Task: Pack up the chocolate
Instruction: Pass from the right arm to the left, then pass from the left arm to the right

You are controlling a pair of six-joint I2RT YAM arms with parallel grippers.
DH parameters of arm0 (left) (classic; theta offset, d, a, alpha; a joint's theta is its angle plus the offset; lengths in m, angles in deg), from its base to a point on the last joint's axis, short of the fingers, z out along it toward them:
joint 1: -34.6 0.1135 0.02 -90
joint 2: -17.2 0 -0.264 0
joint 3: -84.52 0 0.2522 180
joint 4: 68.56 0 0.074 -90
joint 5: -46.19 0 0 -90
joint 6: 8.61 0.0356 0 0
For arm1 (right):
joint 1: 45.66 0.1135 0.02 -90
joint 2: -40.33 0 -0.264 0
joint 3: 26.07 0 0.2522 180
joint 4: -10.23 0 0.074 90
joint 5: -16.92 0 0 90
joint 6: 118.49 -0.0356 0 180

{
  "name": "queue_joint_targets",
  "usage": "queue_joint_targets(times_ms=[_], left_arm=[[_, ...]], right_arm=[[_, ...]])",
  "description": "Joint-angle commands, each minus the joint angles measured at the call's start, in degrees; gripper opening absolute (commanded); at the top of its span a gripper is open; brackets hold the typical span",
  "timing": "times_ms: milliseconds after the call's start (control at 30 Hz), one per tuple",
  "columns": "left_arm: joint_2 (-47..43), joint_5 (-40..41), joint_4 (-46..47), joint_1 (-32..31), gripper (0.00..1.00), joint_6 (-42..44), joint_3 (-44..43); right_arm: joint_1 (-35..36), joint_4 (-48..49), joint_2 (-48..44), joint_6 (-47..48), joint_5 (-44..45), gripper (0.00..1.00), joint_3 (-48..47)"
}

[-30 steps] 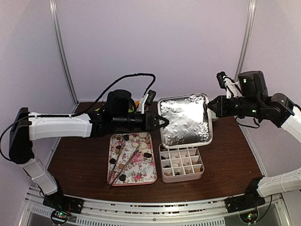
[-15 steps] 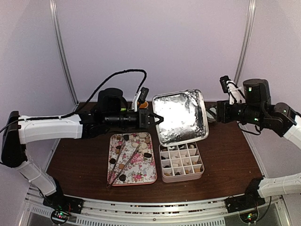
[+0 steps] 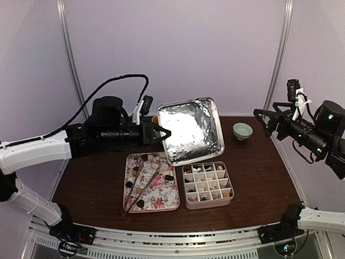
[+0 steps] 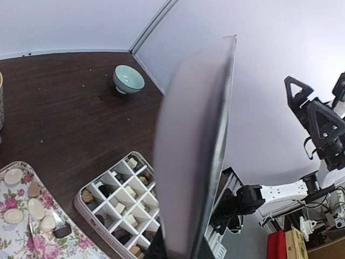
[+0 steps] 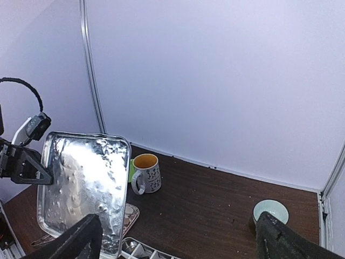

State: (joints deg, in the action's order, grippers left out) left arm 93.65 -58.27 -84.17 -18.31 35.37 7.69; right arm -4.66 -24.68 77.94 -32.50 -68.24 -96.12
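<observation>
Chocolate pieces (image 3: 144, 157) lie on the floral tray (image 3: 171, 202), with metal tongs (image 3: 143, 188) among them. More chocolate (image 4: 125, 190) fills cells of the pink divided box (image 3: 187, 204). My left gripper (image 3: 161, 133) is shut on the left edge of the silver foil-lined lid (image 3: 190, 129), which it holds tilted in the air above the tray and box. The left wrist view shows this lid (image 4: 194, 151) edge-on. At the far right my right gripper (image 3: 264, 118) stands open and holds nothing, well clear of the lid (image 5: 83, 183).
A small pale green bowl (image 3: 242, 130) sits at the back right of the brown table. A patterned mug (image 5: 145, 172) stands behind the lid. White walls and metal posts close in the back and sides.
The right gripper let go of the lid's right edge, opened wide and drew back to the right. The left arm carried the lid leftward and up.
</observation>
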Motion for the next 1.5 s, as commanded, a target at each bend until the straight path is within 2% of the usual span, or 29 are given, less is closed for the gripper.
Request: queue_joint_targets(times_ms=[0, 67, 233, 400, 667, 900, 1133, 1267, 1367, 1467], left_arm=[[-1.65, 3.20, -4.57, 0.43, 0.10, -0.40, -2.07], [-1.80, 3.43, -6.01, 0.48, 0.10, -1.43, -2.44], [-2.37, 4.24, -7.29, 1.29, 0.10, -4.29, -2.46], [-3.69, 4.11, -5.69, 1.84, 0.10, -7.18, -1.31], [-6.58, 3.52, -4.76, 2.01, 0.10, -10.43, 0.11], [-8.74, 2.89, -4.68, 2.19, 0.10, -14.95, 0.54], [-9.09, 0.74, -5.56, 2.19, 0.11, -22.31, -0.12], [-9.62, 0.94, -5.58, 2.19, 0.10, -25.39, 0.80], [-10.19, 0.94, -4.84, 2.19, 0.10, -27.61, 1.67], [-10.54, 0.45, -3.48, 2.19, 0.11, -28.64, 2.77]], right_arm=[[2.63, 0.68, 4.61, 6.36, -4.71, 1.00, -2.95], [6.55, 0.50, 5.83, 10.66, -2.06, 1.00, -2.76], [21.26, 3.10, 9.39, 24.52, 12.67, 1.00, -1.04], [29.37, 4.37, 12.76, 33.40, 18.01, 1.00, -0.16], [38.44, 9.17, 19.39, 45.80, 25.72, 1.00, 3.07], [42.20, 18.29, 27.86, 53.23, 33.63, 1.00, 4.63], [43.86, 35.82, 35.64, 65.75, 42.80, 1.00, 5.99], [43.79, 48.95, 39.55, 74.89, 46.89, 0.87, 8.27], [43.57, 57.37, 41.01, 79.78, 47.39, 0.66, 10.17], [43.53, 58.55, 41.38, 80.46, 46.78, 0.53, 10.04]])
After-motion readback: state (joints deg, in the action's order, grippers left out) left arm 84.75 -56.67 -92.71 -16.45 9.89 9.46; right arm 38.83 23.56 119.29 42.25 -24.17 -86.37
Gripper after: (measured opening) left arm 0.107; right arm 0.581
